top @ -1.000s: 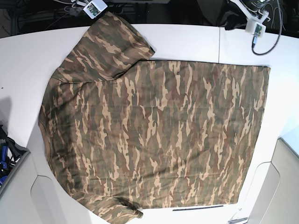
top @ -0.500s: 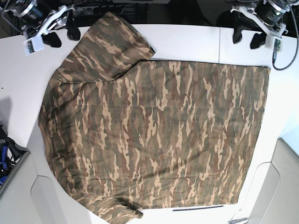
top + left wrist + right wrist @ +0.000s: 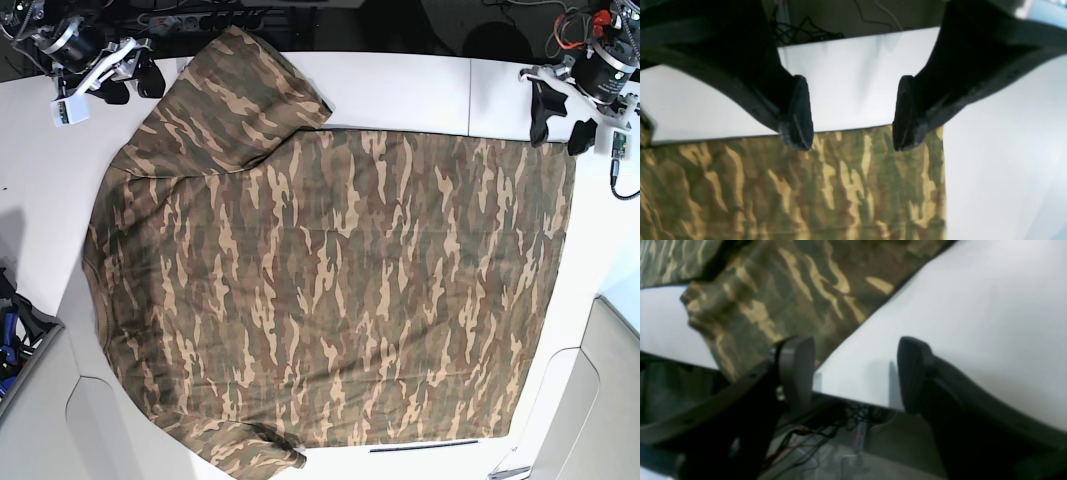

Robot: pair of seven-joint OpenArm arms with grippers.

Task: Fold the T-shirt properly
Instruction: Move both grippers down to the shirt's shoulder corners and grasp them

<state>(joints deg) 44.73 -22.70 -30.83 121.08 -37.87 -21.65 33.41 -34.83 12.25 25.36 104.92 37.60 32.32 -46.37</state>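
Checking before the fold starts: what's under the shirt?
The shirt lies flat on the white table, which shows around its edges. Whatever lies beneath the cloth itself is covered.

My T-shirt (image 3: 330,290), camouflage in brown, olive and tan, lies spread flat on the white table (image 3: 400,90), one sleeve pointing toward the far edge, the other at the near edge. My left gripper (image 3: 560,118) hangs over the shirt's far hem corner, jaws apart, nothing between them. My right gripper (image 3: 128,83) sits beside the far sleeve, jaws apart, empty.
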